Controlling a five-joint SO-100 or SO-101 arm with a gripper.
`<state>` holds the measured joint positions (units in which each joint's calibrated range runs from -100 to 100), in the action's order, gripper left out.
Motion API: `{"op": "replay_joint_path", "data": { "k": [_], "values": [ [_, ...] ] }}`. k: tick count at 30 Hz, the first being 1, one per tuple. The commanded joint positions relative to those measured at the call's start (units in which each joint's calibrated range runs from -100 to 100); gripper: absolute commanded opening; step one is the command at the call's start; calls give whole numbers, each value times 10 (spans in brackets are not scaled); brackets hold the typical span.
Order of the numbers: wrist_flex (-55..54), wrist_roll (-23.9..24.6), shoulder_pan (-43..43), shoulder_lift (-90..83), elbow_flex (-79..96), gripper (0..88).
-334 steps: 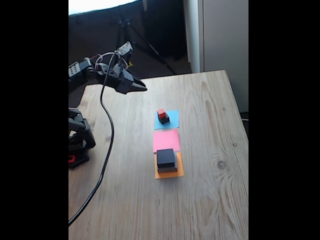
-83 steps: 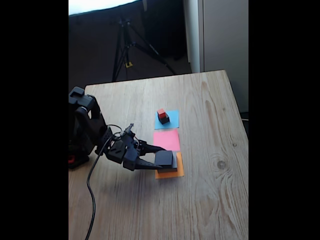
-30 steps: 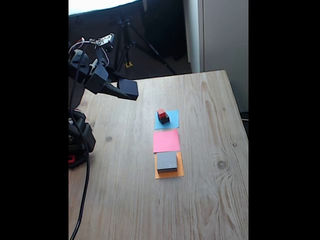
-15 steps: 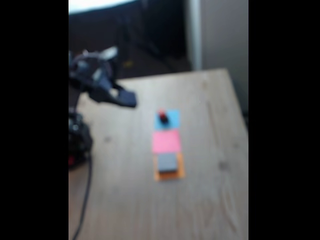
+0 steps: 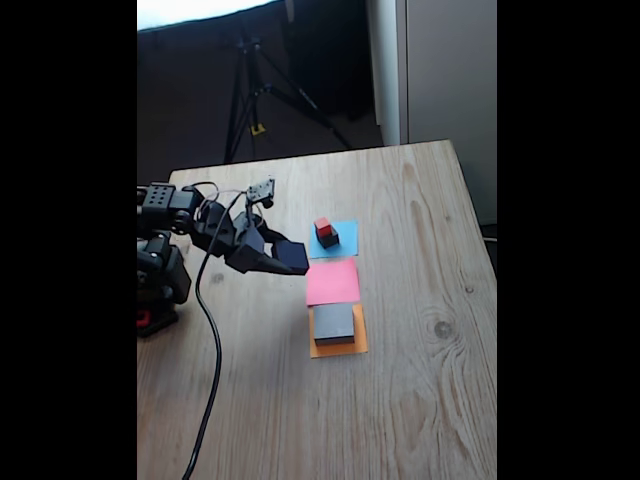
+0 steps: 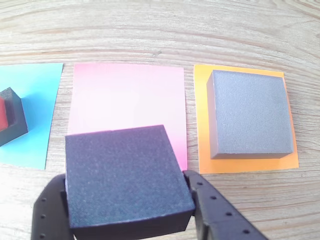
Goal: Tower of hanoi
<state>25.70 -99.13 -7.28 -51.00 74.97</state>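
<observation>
My gripper (image 5: 285, 260) (image 6: 125, 200) is shut on the black slab (image 5: 291, 256) (image 6: 125, 177), holding it in the air just left of the pink paper square (image 5: 332, 281) (image 6: 127, 107). The wide grey slab (image 5: 334, 324) (image 6: 248, 114) lies alone on the orange paper square (image 5: 340, 347) (image 6: 200, 125). On the blue paper square (image 5: 342, 240) (image 6: 37, 100) stands the small black cube (image 5: 328, 238) (image 6: 15, 122) with the tiny red cube (image 5: 322, 227) (image 6: 2, 114) on top; in the wrist view both are cut by the left edge.
The arm's base (image 5: 158, 285) stands at the table's left edge, with a black cable (image 5: 212, 340) trailing toward the front. A tripod (image 5: 255, 95) stands behind the wooden table (image 5: 420, 300). Bare wood lies right of and in front of the three paper squares.
The black slab was lifted off the grey slab and carried high to the left. Since a second ago my gripper has come down and rightward with it, toward the pink square.
</observation>
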Motion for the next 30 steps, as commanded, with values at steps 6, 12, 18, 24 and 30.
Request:
{"op": "replay_joint_path", "data": {
  "k": [6,12,18,24,30],
  "values": [
    [-314,-9,11,132,81,196],
    [-461,-9,7,243,95,195],
    [-580,-9,7,347,95,196],
    [-679,-9,5,447,82,196],
    [-745,-9,1,528,54,195]
  ]
}}
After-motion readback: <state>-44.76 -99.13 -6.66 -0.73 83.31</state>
